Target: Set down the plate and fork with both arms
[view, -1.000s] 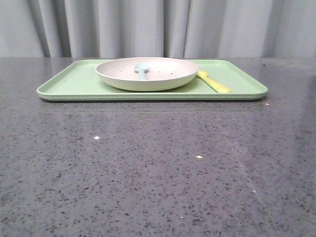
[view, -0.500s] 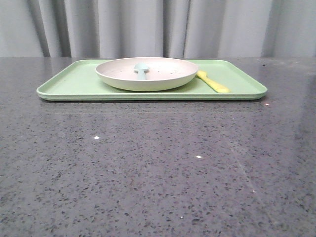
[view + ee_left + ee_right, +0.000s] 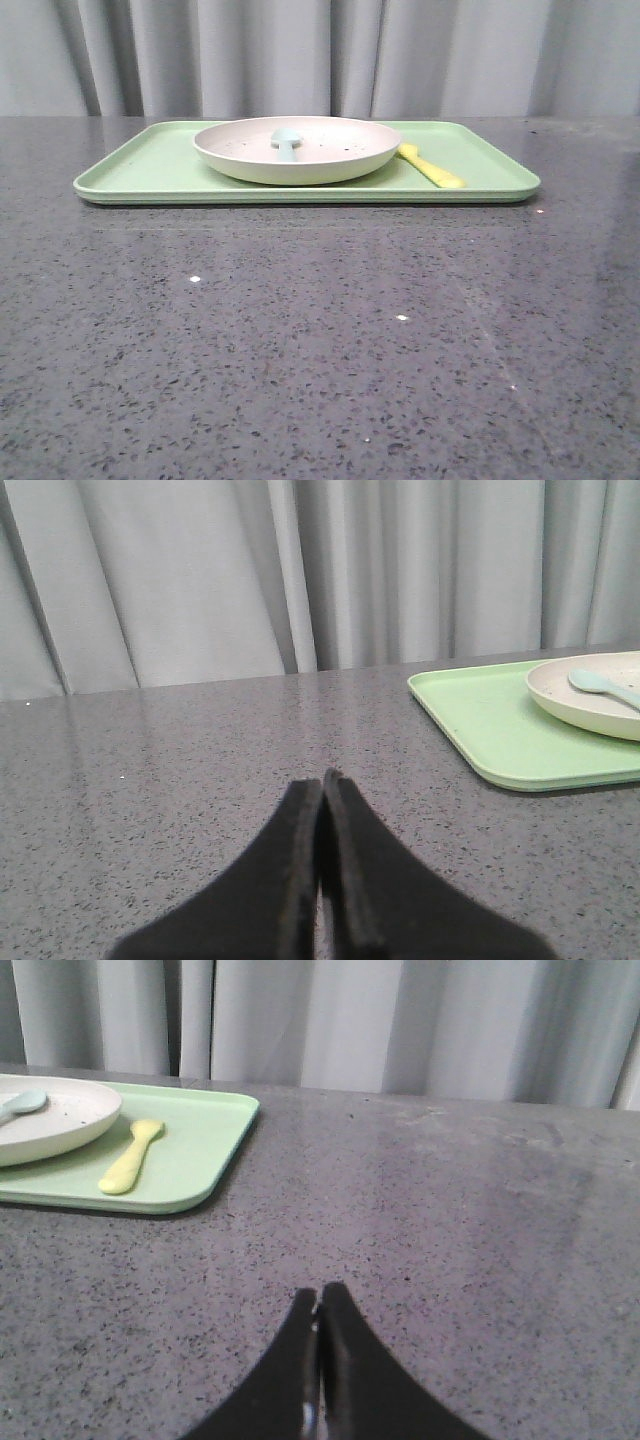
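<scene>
The cream-pink speckled plate (image 3: 297,148) rests on the light green tray (image 3: 140,170) at the back of the table. It also shows in the left wrist view (image 3: 590,695) and the right wrist view (image 3: 50,1120). The yellow fork (image 3: 432,167) lies on the tray just right of the plate, and shows in the right wrist view (image 3: 130,1156). My left gripper (image 3: 322,778) is shut and empty over bare table, well left of the tray. My right gripper (image 3: 319,1294) is shut and empty over bare table, right of the tray. Neither gripper shows in the front view.
A pale blue-green spoon (image 3: 287,141) lies inside the plate. Grey curtains (image 3: 320,55) hang behind the table. The speckled grey tabletop (image 3: 320,340) stretches in front of the tray.
</scene>
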You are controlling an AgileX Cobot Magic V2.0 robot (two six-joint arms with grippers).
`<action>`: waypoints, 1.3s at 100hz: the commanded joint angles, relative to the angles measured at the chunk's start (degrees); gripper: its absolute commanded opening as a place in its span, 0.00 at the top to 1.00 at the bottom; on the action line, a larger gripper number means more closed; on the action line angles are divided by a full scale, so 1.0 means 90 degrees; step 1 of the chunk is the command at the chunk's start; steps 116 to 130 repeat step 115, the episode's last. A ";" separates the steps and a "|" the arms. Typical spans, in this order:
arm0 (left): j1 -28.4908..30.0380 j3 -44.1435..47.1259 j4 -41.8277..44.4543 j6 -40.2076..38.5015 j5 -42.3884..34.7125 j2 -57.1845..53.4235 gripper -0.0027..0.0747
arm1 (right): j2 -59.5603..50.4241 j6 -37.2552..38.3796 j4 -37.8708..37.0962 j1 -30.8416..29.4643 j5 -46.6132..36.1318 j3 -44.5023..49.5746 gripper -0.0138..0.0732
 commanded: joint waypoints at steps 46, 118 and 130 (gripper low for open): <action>-0.0055 0.0096 -0.0011 -0.0058 -0.0538 -0.0197 0.99 | -0.0149 -0.0050 0.0018 -0.0038 -0.0570 0.0079 0.92; -0.0055 0.0096 -0.0011 -0.0058 -0.0538 -0.0197 0.99 | -0.0149 -0.0050 0.0018 -0.0038 -0.0570 0.0079 0.92; -0.0055 0.0096 -0.0011 -0.0058 -0.0538 -0.0197 0.99 | -0.0149 -0.0050 0.0018 -0.0038 -0.0570 0.0079 0.92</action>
